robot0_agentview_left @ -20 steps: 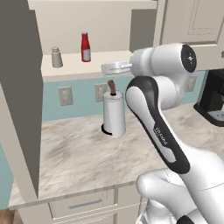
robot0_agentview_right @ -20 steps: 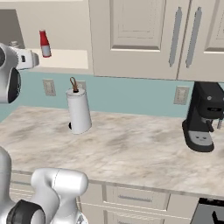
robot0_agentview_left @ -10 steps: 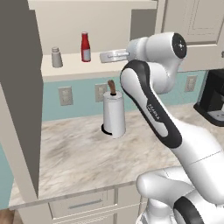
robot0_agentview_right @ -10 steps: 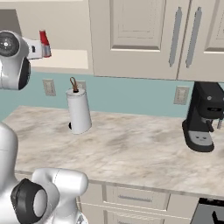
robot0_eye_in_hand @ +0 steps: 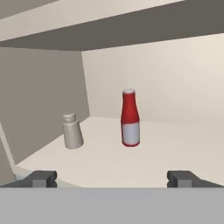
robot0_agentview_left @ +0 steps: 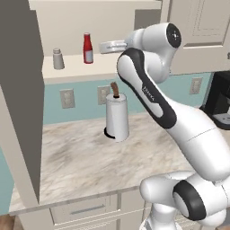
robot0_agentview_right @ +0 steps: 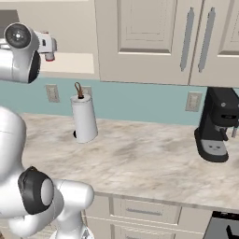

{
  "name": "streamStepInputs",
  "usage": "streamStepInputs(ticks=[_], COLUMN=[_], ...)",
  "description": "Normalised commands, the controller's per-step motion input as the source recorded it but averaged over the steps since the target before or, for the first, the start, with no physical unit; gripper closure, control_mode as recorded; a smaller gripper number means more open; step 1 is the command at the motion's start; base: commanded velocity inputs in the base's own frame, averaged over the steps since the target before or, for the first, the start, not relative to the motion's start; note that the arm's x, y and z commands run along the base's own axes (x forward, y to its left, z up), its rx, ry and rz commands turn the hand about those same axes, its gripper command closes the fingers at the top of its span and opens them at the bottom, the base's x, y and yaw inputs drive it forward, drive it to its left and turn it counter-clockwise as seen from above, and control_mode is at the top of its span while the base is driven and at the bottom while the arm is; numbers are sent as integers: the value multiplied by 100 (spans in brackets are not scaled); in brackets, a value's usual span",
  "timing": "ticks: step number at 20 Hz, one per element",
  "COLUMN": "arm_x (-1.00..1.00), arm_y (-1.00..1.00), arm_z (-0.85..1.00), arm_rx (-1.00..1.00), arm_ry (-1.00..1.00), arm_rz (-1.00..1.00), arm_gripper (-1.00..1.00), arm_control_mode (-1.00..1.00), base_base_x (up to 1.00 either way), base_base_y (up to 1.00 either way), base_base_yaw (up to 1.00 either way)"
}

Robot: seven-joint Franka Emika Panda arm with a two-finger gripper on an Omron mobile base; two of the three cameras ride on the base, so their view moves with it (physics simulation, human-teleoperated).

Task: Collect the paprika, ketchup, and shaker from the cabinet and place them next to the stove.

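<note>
I have the gripper (robot0_eye_in_hand: 112, 179) raised to shelf height at the open cabinet (robot0_agentview_left: 22, 112), jaws spread wide apart and holding nothing, its 2 dark fingertips (robot0_eye_in_hand: 41, 178) framing the view. The ketchup (robot0_eye_in_hand: 130, 118) stands upright near the middle of the shelf (robot0_eye_in_hand: 131, 164), well back from the front edge; the shaker (robot0_eye_in_hand: 72, 131) stands beside it toward the left wall, apart from it. I see no paprika jar from here.

The risks, as I judge them: the ketchup is tall, slim and smooth, so an off-centre approach could let 1 fingertip nudge it and topple it toward the back wall. The shaker tapers to a rounded top, and a high pinch could slip off. A fall from the shelf's front edge would land on the marbled counter (robot0_agentview_left: 76, 152) near the paper towel roll (robot0_agentview_left: 117, 117).

The bottle looks glossy red with a white cap and pale label band; the shaker is matte grey, the shelf plain cream.
</note>
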Motion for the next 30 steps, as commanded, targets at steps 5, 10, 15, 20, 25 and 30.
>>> streamStepInputs(ticks=[5,10,15,20,25,30], arm_x=[61,60,42,30,30,30], arm_y=[0,0,4,16,19,19], arm_z=[0,0,4,2,0,0], arm_rx=[0,-1,-1,-4,-6,-5], arm_ry=[6,8,3,0,0,0], arm_rz=[0,0,0,0,0,0], arm_gripper=[-100,-100,-100,-100,-100,-100], arm_control_mode=[-100,-100,-100,-100,-100,-100], base_base_x=[0,0,0,0,0,0], base_base_y=[0,0,0,0,0,0], base_base_yaw=[0,0,0,0,0,0])
